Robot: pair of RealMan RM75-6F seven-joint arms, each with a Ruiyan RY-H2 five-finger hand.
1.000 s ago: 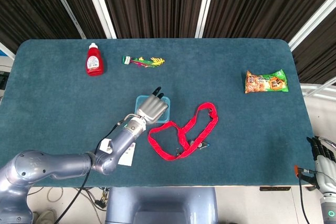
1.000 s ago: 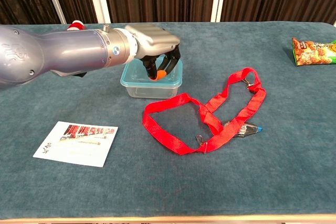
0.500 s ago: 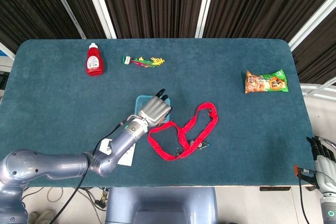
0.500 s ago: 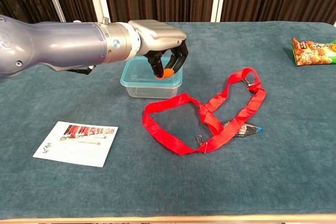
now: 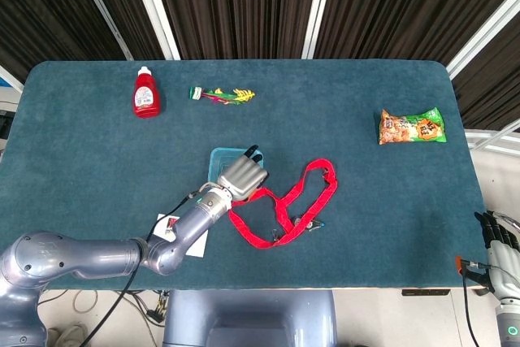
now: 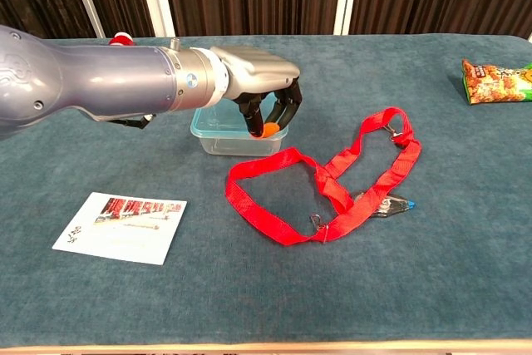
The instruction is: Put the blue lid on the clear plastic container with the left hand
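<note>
The clear plastic rectangular container sits on the table a little left of centre, its top a pale blue-green; whether the blue lid is resting on it or whether that is only the rim's tint cannot be told from either view. In the chest view the container stands upright, partly hidden behind the hand. The left hand hangs over the container's near right corner, palm down, with its dark fingers curled downward and a little apart; an orange pad shows at one fingertip. Nothing is visibly gripped in it, and whether the fingertips touch the container's rim cannot be made out. From the head view the same left hand covers the container's near right part, its silver forearm running off toward the near left.

Just right of the hand lies a red fabric lanyard in a loose loop with metal clips, its left end near the container. A printed paper card lies flat on the near left of the dark teal cloth table. At the far left lies a red squeeze bottle with a white cap, and right of it lies a small green, red and yellow packet. A green and orange snack bag lies far right. The right hand hangs off the table's near right corner, fingers roughly straight and holding nothing.
</note>
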